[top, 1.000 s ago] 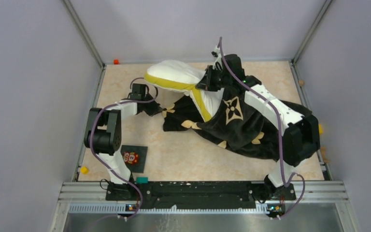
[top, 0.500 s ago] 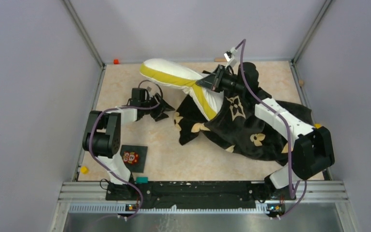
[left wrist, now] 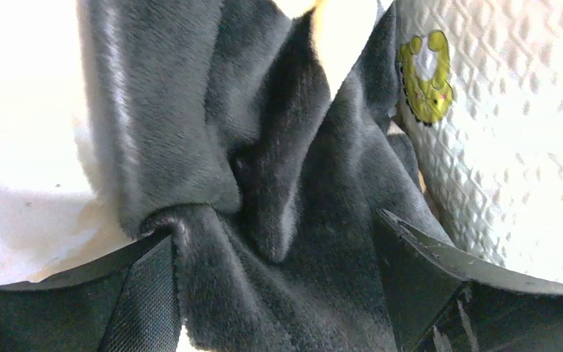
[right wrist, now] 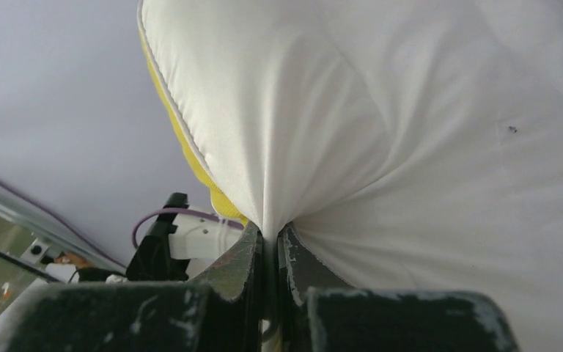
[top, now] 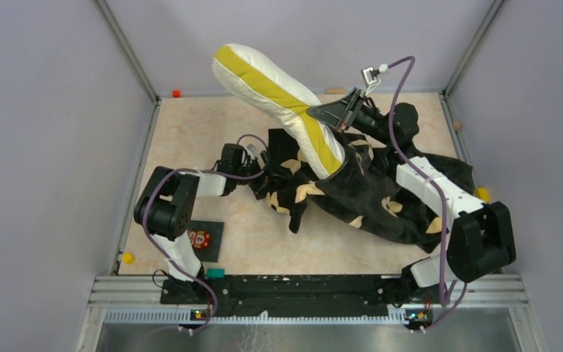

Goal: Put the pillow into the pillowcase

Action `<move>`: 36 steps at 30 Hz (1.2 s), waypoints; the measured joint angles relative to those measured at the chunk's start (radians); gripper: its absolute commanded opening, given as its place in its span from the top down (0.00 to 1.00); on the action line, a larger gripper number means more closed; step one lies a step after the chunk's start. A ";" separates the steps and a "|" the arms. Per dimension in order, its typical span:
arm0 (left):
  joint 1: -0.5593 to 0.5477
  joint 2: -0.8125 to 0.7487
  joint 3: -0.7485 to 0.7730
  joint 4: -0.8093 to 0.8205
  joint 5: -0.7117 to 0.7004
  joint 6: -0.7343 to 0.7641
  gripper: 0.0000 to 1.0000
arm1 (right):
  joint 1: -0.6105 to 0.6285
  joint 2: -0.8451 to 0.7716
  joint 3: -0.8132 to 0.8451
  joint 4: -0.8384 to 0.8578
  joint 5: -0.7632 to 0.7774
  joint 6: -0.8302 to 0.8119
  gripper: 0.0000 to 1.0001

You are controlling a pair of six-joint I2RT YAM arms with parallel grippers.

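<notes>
The pillow (top: 271, 81), white with a yellow band, stands tilted up over the back of the table, its lower end inside the black flower-printed pillowcase (top: 366, 198). My right gripper (top: 315, 114) is shut on a pinch of the pillow's white cloth (right wrist: 381, 110), which fills the right wrist view above the jaws (right wrist: 271, 233). My left gripper (top: 260, 165) is at the pillowcase's left edge. Its fingers stand wide apart in the left wrist view (left wrist: 275, 231), with folds of black pillowcase (left wrist: 278, 169) between them and quilted pillow (left wrist: 513, 147) at right.
A small dark owl card (top: 201, 238) lies near the left arm's base, with a teal block (top: 215, 273) on the front rail. Small yellow (top: 127, 257) and orange (top: 177, 93) pieces sit at the table's left edge. Grey walls enclose three sides.
The right gripper has lifted the pillow up and back, so it now stands steeply. The left gripper has opened and moved right into the pillowcase's edge, which has bunched toward the centre.
</notes>
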 measured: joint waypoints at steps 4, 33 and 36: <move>-0.010 0.034 -0.068 0.168 0.036 -0.189 0.55 | 0.000 0.000 -0.001 0.051 -0.064 0.013 1.00; 0.175 0.002 0.190 0.122 0.004 -0.250 1.00 | 0.253 -0.082 0.185 -0.976 0.320 -0.718 0.34; 0.176 0.002 0.214 0.074 -0.008 -0.219 1.00 | 0.245 -0.083 0.295 -1.081 0.454 -0.717 0.39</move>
